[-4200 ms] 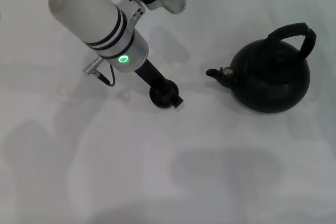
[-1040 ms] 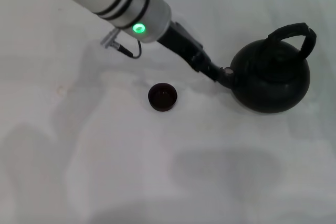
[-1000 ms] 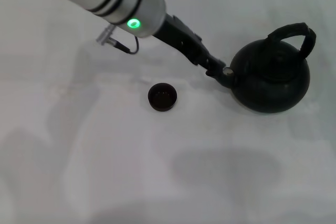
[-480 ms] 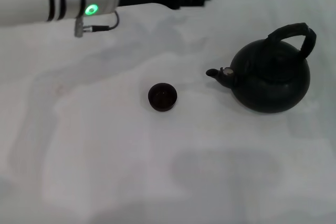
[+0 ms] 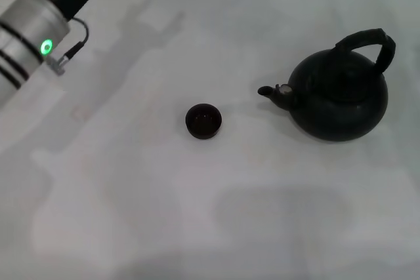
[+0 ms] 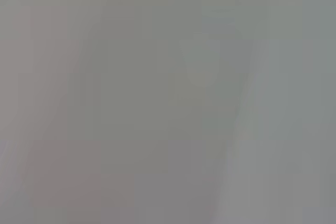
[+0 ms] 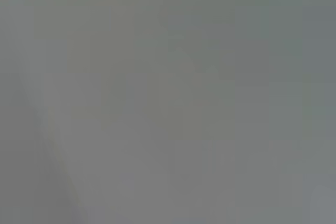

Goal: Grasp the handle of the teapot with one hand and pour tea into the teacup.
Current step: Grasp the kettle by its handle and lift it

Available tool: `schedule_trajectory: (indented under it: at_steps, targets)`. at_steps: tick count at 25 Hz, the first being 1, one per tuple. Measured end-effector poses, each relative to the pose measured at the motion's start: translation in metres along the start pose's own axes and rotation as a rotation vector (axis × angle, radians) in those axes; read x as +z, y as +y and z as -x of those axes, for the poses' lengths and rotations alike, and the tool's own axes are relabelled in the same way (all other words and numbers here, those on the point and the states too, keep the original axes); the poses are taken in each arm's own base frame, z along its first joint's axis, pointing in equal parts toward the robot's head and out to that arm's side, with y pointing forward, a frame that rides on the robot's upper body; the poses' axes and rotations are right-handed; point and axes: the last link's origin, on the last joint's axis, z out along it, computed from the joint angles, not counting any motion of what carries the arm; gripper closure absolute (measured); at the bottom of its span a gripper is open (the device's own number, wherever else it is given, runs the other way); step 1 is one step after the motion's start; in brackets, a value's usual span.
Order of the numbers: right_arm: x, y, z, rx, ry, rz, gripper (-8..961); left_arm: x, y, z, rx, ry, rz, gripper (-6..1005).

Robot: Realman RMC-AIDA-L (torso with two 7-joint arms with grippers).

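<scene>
1. The left arm (image 5: 36,40) comes into the head view at the upper left corner. Only its silver wrist ring, a green light, a thin cable and a dark section running up toward the top edge show.
2. The left gripper lies beyond the edge of that view, so whether it is wide, narrow or holding anything cannot be told. Both wrist views give only a flat grey blur and add nothing.
3. The right arm and its gripper do not show in any view.
4. The arm's shadow falls across the white table (image 5: 131,214), on the far left part of it.
5. The teacup (image 5: 203,120) stands upright near the middle of the table, alone, with nothing touching it. Its inside looks dark.
6. The teapot (image 5: 338,100) sits upright to the right of the teacup, well apart from it.
7. The spout (image 5: 270,92) points left, toward the teacup's side of the table.
8. The handle (image 5: 367,42) arches over the top of the teapot at its far right side. Nothing grips it.
</scene>
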Motion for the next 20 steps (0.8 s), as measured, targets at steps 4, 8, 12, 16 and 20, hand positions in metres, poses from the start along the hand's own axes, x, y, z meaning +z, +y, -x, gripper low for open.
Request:
schedule_trajectory:
  at_steps: [4,8,12,16,20]
  targets:
    - [-0.001,0.014,0.006,0.029,0.002,0.146,83,-0.017,-0.008,0.001,0.064,0.109,-0.054,134]
    - [-0.01,0.019,0.015,0.046,-0.018,0.253,83,-0.02,-0.012,0.004,0.073,0.105,-0.071,133]
    - [-0.035,0.012,0.016,0.036,0.007,0.284,83,-0.027,-0.022,0.007,0.059,0.097,-0.117,133]
    - [-0.056,0.012,0.003,0.021,0.102,0.31,83,-0.037,-0.036,0.007,-0.013,0.113,-0.188,134]
    - [-0.058,0.023,-0.011,0.025,0.13,0.315,83,-0.047,-0.05,0.008,-0.046,0.13,-0.266,134]
